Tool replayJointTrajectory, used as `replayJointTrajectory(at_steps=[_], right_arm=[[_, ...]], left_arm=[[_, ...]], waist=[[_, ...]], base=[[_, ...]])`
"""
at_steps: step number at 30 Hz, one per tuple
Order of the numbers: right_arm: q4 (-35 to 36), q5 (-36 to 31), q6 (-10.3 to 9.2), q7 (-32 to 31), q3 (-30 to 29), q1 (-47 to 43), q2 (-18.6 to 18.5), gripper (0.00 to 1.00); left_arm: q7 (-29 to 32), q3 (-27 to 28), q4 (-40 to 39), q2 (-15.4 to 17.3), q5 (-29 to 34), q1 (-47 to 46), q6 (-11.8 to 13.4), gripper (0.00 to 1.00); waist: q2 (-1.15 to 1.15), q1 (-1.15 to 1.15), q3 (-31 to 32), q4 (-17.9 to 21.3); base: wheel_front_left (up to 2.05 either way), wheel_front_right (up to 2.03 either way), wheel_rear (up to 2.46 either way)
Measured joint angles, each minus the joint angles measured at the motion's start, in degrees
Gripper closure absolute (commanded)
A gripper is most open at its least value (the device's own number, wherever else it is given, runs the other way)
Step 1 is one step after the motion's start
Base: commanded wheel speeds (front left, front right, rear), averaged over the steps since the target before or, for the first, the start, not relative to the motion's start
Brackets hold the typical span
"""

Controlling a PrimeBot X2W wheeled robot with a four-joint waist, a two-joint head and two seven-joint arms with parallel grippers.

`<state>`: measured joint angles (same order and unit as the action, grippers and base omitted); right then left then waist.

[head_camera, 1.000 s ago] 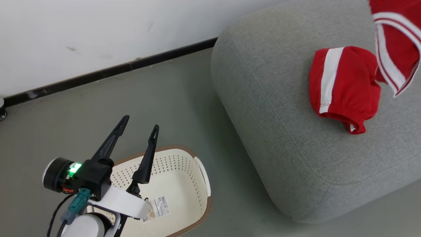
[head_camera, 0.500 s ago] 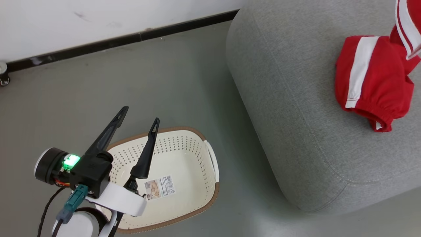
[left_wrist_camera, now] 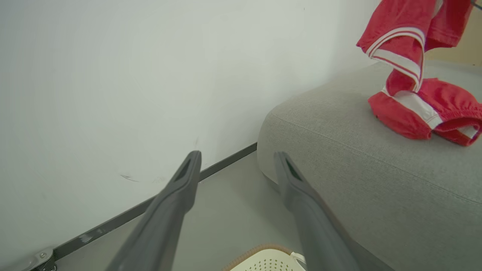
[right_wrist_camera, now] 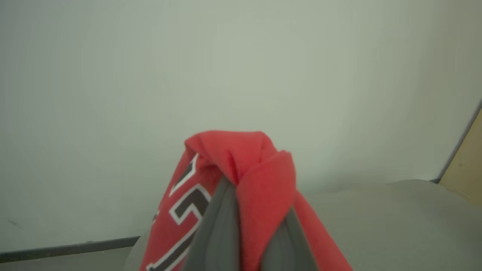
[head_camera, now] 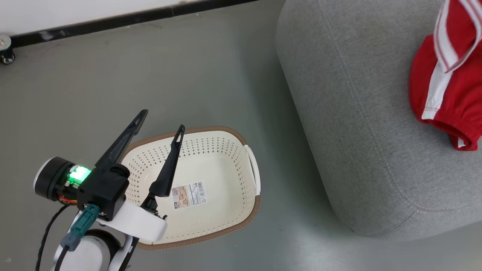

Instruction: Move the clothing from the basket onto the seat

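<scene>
Jersey point(right_wrist_camera: 241, 162) hangs pinched in the clamped right gripper point(right_wrist_camera: 246, 199) over the seat point(head_camera: 357, 131); draped cloth may snag on release. Left gripper point(head_camera: 163, 119) stands apart, empty.

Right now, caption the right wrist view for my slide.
Right hand shut on the red jersey, grey seat beyond.

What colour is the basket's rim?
Brown; the basket rim shows best in the head view.

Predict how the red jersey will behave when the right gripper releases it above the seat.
Probably floppy: the jersey drapes in folds over the right gripper pinching it. Likely light, since that small pinch carries it. It should slump onto the seat, not roll.
</scene>
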<state>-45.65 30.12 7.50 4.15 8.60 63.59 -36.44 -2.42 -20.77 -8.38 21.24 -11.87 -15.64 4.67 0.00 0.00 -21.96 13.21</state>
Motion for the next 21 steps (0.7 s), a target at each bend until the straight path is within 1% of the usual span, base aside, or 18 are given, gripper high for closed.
replayJointTrajectory(at_steps=[3,10,14,21], right_arm=[[-2.7,0.0,0.00,1.0,-1.1,-2.4,0.5,1.00],[-6.3,0.0,0.00,3.1,-2.2,-4.5,0.9,1.00],[-8.3,0.2,0.00,3.7,-2.2,-6.2,3.0,1.00],[-9.6,0.2,0.00,3.8,1.2,-9.5,5.7,1.00]], left_arm=[[0.6,-0.2,-0.5,0.0,0.0,-0.4,-0.2,0.00],[1.0,-0.3,-1.0,0.1,0.0,-1.4,-0.2,0.00],[1.0,-0.1,-1.0,0.2,0.0,-2.2,-0.2,0.00],[1.0,0.0,-1.0,0.5,0.1,-2.3,-0.2,0.00]], waist=[[0.00,0.01,-0.9,-0.3],[0.00,0.00,-2.8,-0.2],[0.00,0.01,-3.5,0.4],[0.00,0.01,-3.9,1.6]], base=[[0.00,0.00,0.00],[0.00,0.00,0.00],[0.00,0.00,0.00],[0.00,0.00,0.00]])
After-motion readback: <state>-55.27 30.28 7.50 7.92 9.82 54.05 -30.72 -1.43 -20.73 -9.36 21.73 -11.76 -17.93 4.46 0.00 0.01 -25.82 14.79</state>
